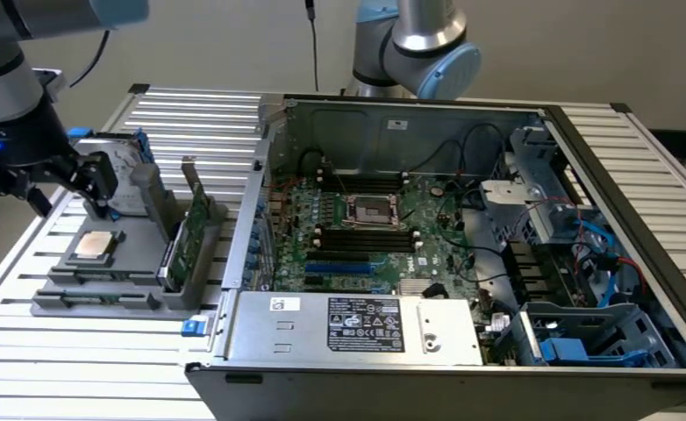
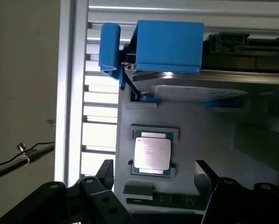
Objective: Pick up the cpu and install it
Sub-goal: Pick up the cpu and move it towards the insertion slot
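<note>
The cpu (image 1: 95, 246) is a small square chip with a silvery top and lies flat in a recess of the grey holder (image 1: 80, 294) on the exterior view's left. In the wrist view the cpu (image 2: 152, 153) sits between my two black fingertips (image 2: 107, 170). My gripper (image 1: 72, 200) hangs a little above and behind the chip, open, with nothing between its fingers. Seen from the wrist, the gripper (image 2: 156, 173) spreads wider than the chip and stays apart from it. The motherboard's empty socket (image 1: 373, 210) lies in the middle of the open computer case (image 1: 319, 329).
A silver hard drive (image 1: 115, 167) in a blue bracket (image 2: 167, 44) stands upright just behind the chip. A green circuit card (image 1: 193, 230) stands on edge in the holder beside the case. A second arm (image 1: 419, 44) rises behind the case. Slatted table (image 1: 74, 368) surrounds everything.
</note>
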